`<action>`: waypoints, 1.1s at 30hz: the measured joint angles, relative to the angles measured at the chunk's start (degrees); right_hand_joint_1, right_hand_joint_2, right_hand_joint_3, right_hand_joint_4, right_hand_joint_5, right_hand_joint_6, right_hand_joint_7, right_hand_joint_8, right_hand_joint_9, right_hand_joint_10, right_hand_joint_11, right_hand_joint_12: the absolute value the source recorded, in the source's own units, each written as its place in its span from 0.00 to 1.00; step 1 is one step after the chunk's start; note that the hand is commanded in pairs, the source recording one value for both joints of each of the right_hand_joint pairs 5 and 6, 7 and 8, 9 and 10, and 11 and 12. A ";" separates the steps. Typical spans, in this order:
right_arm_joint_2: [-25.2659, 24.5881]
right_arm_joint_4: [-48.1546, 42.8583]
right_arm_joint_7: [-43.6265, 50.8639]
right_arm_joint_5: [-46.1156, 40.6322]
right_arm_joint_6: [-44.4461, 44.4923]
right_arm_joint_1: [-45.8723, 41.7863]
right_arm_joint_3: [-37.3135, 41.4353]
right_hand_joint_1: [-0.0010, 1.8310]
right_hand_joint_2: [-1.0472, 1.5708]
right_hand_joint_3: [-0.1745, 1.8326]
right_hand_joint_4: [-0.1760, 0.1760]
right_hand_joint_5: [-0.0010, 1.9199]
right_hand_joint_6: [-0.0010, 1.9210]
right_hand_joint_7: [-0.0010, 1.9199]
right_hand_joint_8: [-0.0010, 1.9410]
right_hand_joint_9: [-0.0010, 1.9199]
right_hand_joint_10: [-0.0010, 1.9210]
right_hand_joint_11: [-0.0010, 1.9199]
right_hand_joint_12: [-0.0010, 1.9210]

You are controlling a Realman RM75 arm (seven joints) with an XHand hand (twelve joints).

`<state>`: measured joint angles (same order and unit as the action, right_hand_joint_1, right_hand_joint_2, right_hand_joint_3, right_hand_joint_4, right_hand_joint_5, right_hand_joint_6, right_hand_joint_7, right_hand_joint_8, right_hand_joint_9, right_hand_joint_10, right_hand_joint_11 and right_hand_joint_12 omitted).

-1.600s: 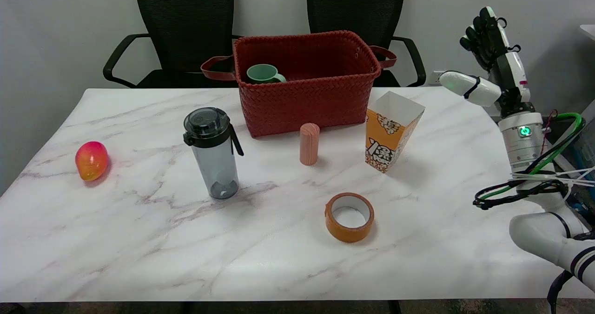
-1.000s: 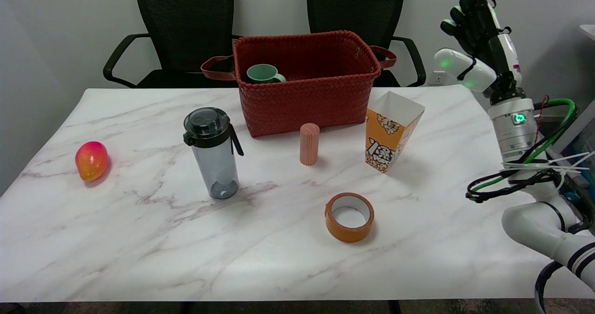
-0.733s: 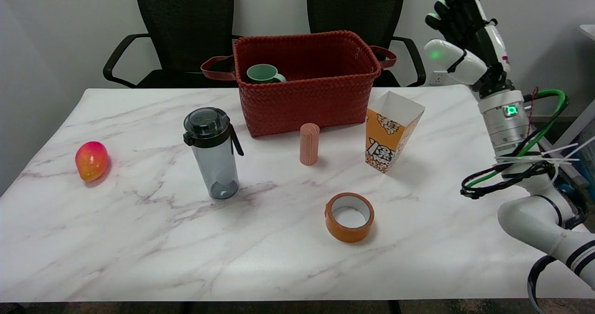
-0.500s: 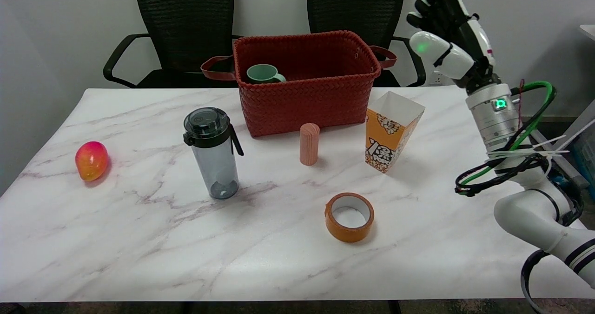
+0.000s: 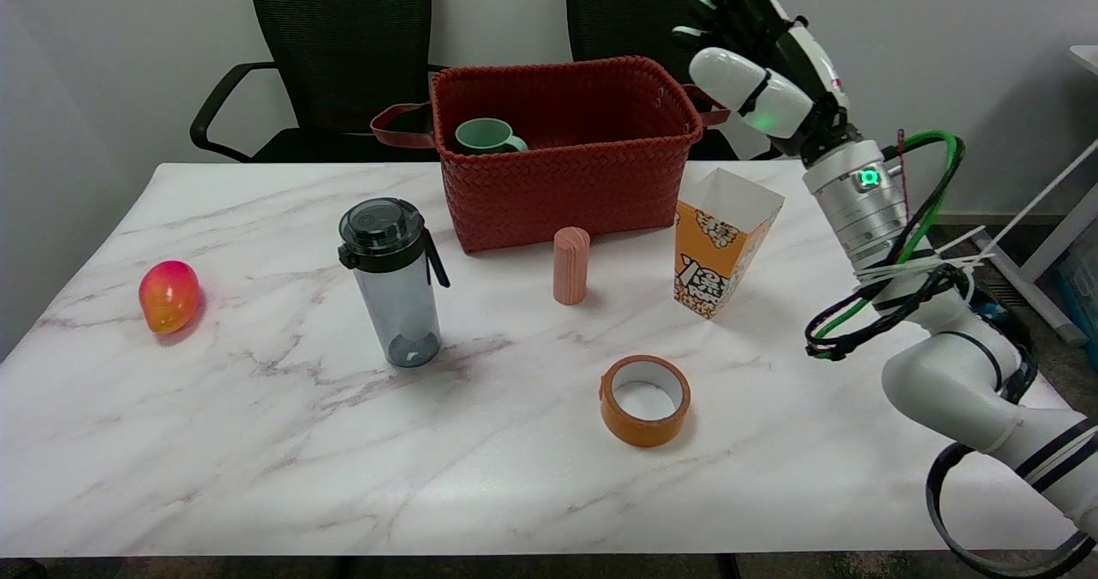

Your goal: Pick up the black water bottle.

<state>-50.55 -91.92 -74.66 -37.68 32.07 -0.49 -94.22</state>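
Meanwhile the right hand point(image 5: 759, 56) is hanging in the air just right of the red basket point(image 5: 562, 154), fingers spread and holding nothing. Well apart, the black water bottle point(image 5: 390, 283) is standing upright on the table point(image 5: 257, 442), front-left of the basket.

The popcorn box point(image 5: 719, 249), standing just right of the red basket point(image 5: 562, 146), is showing bold black print on its orange front, too tilted and small to read. No other text is showing on anything.
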 measured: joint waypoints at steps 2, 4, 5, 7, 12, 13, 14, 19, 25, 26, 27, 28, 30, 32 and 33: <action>-0.08 -0.38 -0.01 0.03 -0.71 0.82 -0.91 0.39 0.65 0.00 0.50 0.00 0.00 0.04 0.04 0.11 0.11 0.21 0.21; -0.24 -0.73 -0.01 0.06 -1.46 1.76 -1.99 0.39 0.65 0.00 0.50 0.00 0.00 0.04 0.04 0.11 0.11 0.21 0.21; -0.35 -0.86 -0.02 0.06 -1.80 2.22 -2.48 0.40 0.65 0.00 0.50 0.00 0.00 0.04 0.04 0.11 0.11 0.21 0.21; -0.59 -1.03 -0.02 0.07 -2.41 2.99 -3.43 0.40 0.65 0.00 0.50 0.00 0.00 0.04 0.04 0.11 0.11 0.21 0.21; -1.59 -1.11 -0.04 0.10 -3.54 4.93 -5.88 0.40 0.64 0.00 0.50 0.00 0.00 0.04 0.04 0.10 0.10 0.21 0.21; -1.85 -1.07 -0.04 0.13 -3.72 5.25 -6.33 0.40 0.64 0.00 0.50 0.00 0.00 0.04 0.04 0.10 0.10 0.21 0.21; -2.12 -0.98 -0.04 0.17 -3.93 5.62 -6.79 0.40 0.64 0.00 0.50 0.00 0.00 0.04 0.04 0.10 0.10 0.21 0.21; -3.42 -0.14 -0.06 1.03 -4.65 6.99 -8.66 0.40 0.63 0.00 0.50 0.00 0.00 0.04 0.04 0.10 0.10 0.21 0.21; -5.53 1.71 -0.08 2.53 -4.98 8.22 -10.55 0.41 0.62 0.00 0.50 0.00 0.00 0.04 0.04 0.10 0.10 0.21 0.21; -6.01 2.18 -0.09 2.91 -5.02 8.40 -10.86 0.41 0.62 0.00 0.50 0.00 0.00 0.04 0.04 0.10 0.10 0.21 0.21; -6.43 2.59 -0.09 3.27 -5.04 8.57 -11.12 0.41 0.62 0.00 0.50 0.00 0.00 0.04 0.04 0.10 0.10 0.21 0.21; -6.85 2.98 -0.09 3.64 -5.05 8.72 -11.35 0.41 0.62 0.00 0.50 0.00 0.00 0.04 0.04 0.10 0.10 0.21 0.21; -7.78 3.85 -0.09 4.42 -5.05 9.05 -11.77 0.41 0.61 0.00 0.50 0.00 0.00 0.04 0.04 0.10 0.10 0.21 0.21; -8.71 4.82 -0.09 5.17 -5.05 9.35 -12.18 0.41 0.61 0.00 0.50 0.00 0.00 0.04 0.04 0.10 0.10 0.21 0.21; -9.14 5.22 -0.09 5.50 -5.04 9.49 -12.35 0.41 0.61 0.00 0.50 0.00 0.00 0.04 0.04 0.10 0.10 0.21 0.21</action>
<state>-59.69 -86.70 -74.74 -32.18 27.02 9.00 -106.58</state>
